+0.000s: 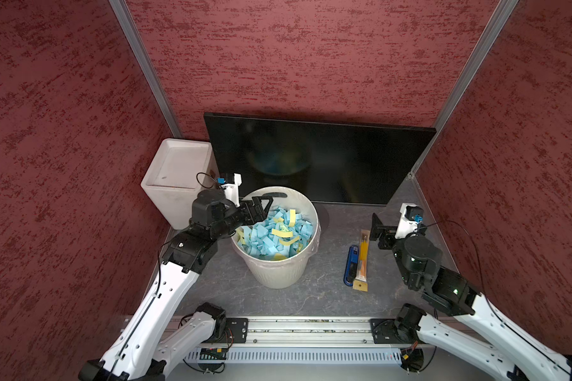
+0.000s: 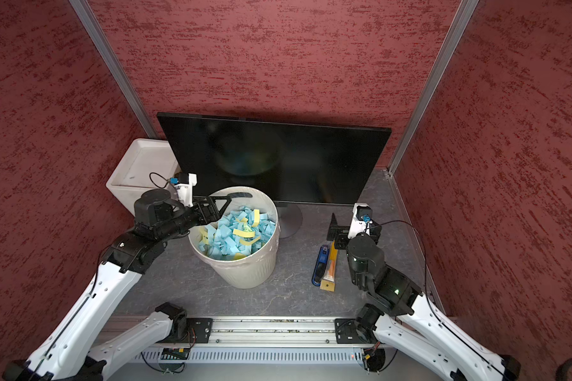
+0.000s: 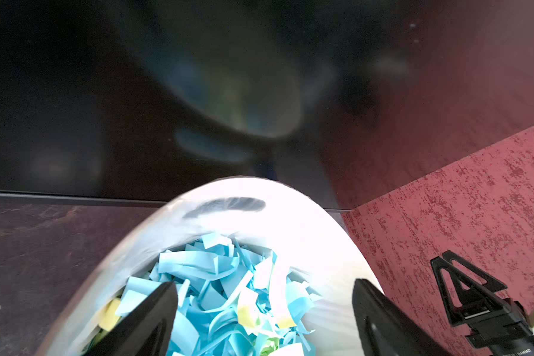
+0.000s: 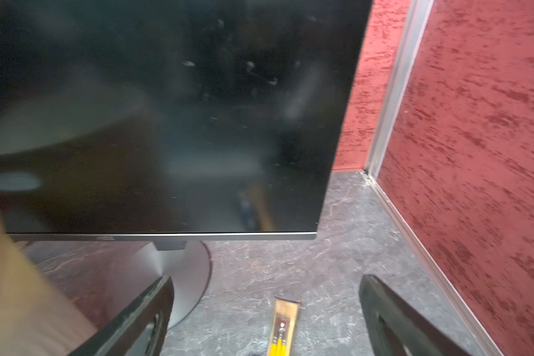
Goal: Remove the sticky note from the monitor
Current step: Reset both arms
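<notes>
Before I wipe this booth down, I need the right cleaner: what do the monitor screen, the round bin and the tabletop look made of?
Monitor: glossy dark glass or plastic face; it mirrors the scene and shows smudges.
Round bin: probably off-white plastic, with moulded vertical ribs and a dull sheen.
Tabletop: dark grey, matte, veined like stone; possibly laminate.

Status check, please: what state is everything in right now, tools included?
Monitor: upright, screen dark, no note on its face.
Round bin: upright, nearly full of blue and yellow notes.
Square white bin: upright, top closed.
Pencil pack: lying flat.
Left tool: open over round bin.
Right tool: open, empty.
</notes>
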Robot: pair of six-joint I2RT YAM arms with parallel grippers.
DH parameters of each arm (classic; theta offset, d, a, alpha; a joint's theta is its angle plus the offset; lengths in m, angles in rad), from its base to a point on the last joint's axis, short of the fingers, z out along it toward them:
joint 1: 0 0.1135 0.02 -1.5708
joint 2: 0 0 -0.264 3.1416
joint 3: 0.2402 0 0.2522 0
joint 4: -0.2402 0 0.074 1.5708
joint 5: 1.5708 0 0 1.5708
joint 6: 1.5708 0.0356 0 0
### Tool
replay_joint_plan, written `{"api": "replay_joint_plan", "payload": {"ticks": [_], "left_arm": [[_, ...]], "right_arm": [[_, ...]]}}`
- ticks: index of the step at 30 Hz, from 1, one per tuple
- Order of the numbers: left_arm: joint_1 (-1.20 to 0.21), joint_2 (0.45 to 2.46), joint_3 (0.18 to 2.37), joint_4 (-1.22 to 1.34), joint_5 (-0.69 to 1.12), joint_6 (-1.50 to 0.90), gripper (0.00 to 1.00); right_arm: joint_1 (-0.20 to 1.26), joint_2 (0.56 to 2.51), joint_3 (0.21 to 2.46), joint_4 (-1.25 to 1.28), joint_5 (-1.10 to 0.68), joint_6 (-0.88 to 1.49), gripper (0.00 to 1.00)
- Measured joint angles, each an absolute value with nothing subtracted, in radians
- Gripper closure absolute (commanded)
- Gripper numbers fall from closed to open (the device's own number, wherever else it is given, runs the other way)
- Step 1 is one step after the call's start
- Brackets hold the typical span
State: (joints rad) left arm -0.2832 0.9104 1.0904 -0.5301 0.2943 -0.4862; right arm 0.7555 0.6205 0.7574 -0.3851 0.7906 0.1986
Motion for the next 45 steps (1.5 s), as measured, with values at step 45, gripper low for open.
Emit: {"api": "replay_joint_plan", "payload": {"ticks": [45], "left_arm": [[-0.131,1.082,0.304,0.415,-0.383,-0.160,0.00]], "right_arm": [[0.244,1.493,0.272,1.071,0.553,-0.107,0.02]]}}
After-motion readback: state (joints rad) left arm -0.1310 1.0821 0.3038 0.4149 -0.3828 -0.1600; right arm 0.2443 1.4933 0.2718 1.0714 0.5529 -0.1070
